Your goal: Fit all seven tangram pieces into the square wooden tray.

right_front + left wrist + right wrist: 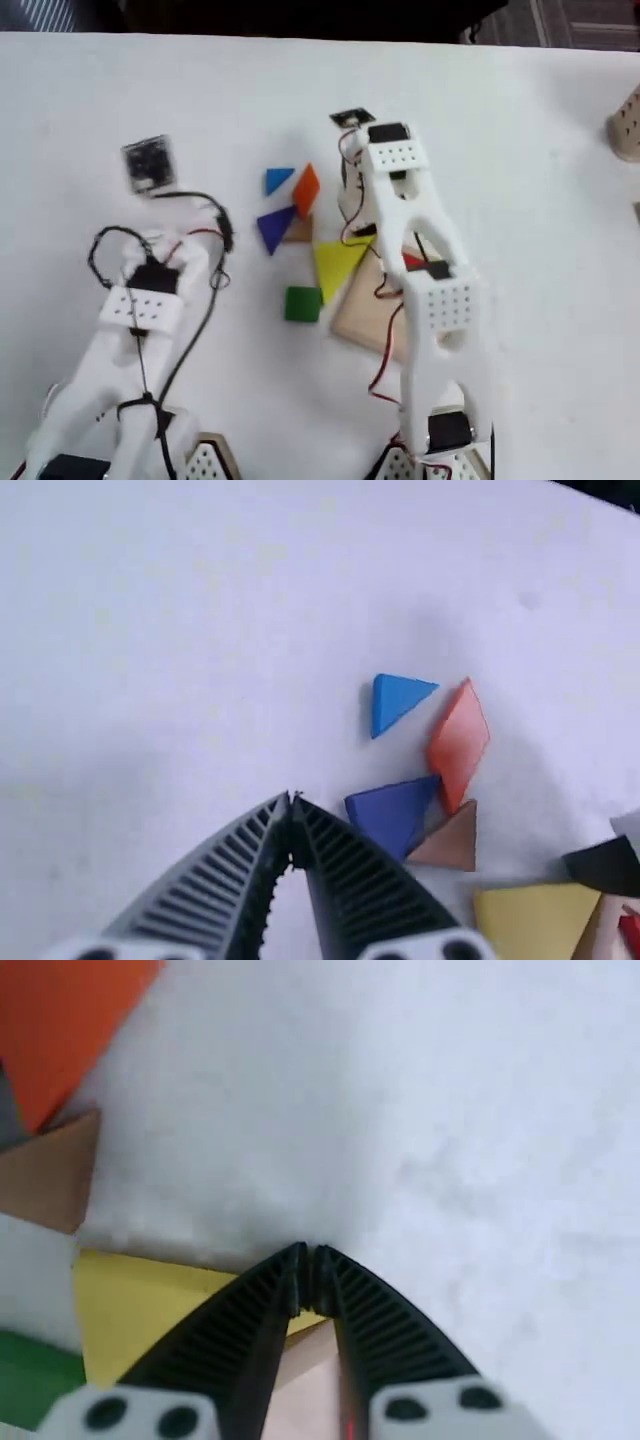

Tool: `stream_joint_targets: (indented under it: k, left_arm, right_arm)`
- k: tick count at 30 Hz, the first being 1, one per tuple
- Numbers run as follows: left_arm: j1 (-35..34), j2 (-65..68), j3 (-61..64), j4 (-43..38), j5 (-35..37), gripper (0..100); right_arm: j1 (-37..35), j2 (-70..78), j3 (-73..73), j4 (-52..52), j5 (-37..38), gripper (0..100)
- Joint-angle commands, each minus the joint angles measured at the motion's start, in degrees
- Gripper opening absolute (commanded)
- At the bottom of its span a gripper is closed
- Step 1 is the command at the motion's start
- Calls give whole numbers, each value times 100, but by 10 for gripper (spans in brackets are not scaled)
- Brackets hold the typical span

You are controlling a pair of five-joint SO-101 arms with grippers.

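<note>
**Both claws closed and empty; most pieces loose outside the tray**

Nearest: wooden tray [355,318], partly under the right arm, with a red piece [412,261] apparently on it. Green square [302,303] sits just beside; yellow triangle [338,265] lies against its edge.

Right gripper [308,1260]: tips together, holding nothing, over the yellow triangle. Left gripper [292,810]: tips together, empty, near the purple triangle [393,812].

Farther: brown triangle [450,840], orange parallelogram [458,740] and blue triangle [392,702], tightly clustered.

Risks: taking one piece could nudge its neighbours, and pushing yellow could slide the tray.

White table [520,200]; dark room [300,15] beyond.
</note>
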Motion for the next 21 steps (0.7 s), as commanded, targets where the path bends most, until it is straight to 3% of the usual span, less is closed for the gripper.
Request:
stream_joint_targets:
  k: [1, 7, 15, 18, 21]
  left_arm:
    - [629, 4, 9, -167, -1187, 24]
    - [1147, 4, 44, -158, -1345, 32]
    - [1859, 4, 105, 624, -1345, 357]
    - [2026, 4, 97, 782, -1442, 387]
    - [2211, 4, 97, 888, -2207, 388]
  right_arm:
    - [-40, -1675, 2092, -866, -35, 18]
    - [154, -4154, 4853, -1947, 0, 18]
    - [1305, -5587, 6224, -2009, 431, 18]
    - [1877, -5736, 6585, -2097, 686, 18]
    - [2378, -5938, 7121, -2448, 923, 18]
